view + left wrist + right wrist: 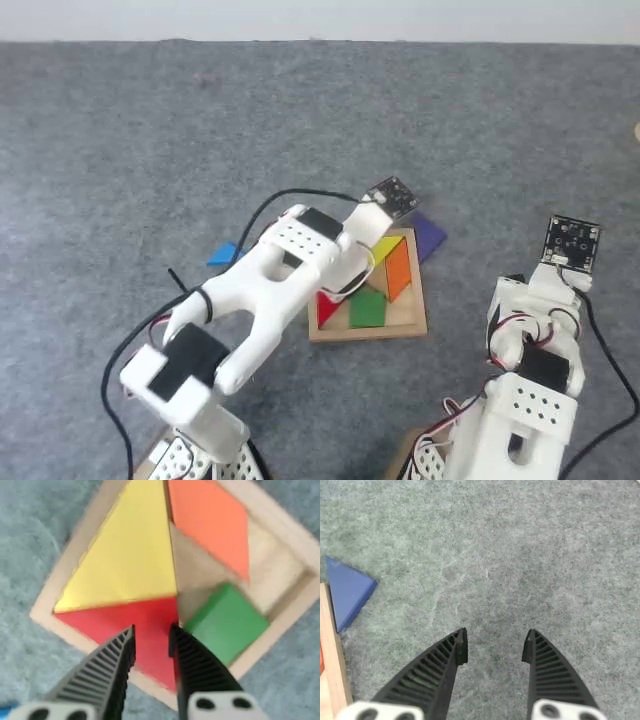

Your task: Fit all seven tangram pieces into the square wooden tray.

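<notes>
Hovering left gripper [151,632], slightly parted, empty, over red triangle [100,625] in tray [45,611]; right gripper [495,645] gaping, empty. Judging dark blue piece [347,587] light, rigid, slick; advising pinching across side edges.

I see my gripper [151,629] over the red triangle [100,621], jaws slightly apart, nothing held. The tray [75,555] also holds a yellow triangle [125,555], orange piece [210,520] and green square [225,622].

In the high view the left arm [290,270] covers the far-left part of the wooden tray [380,333], hiding most of the yellow piece [325,308] and red piece, while the left wrist view cuts off the tray's corners.
</notes>
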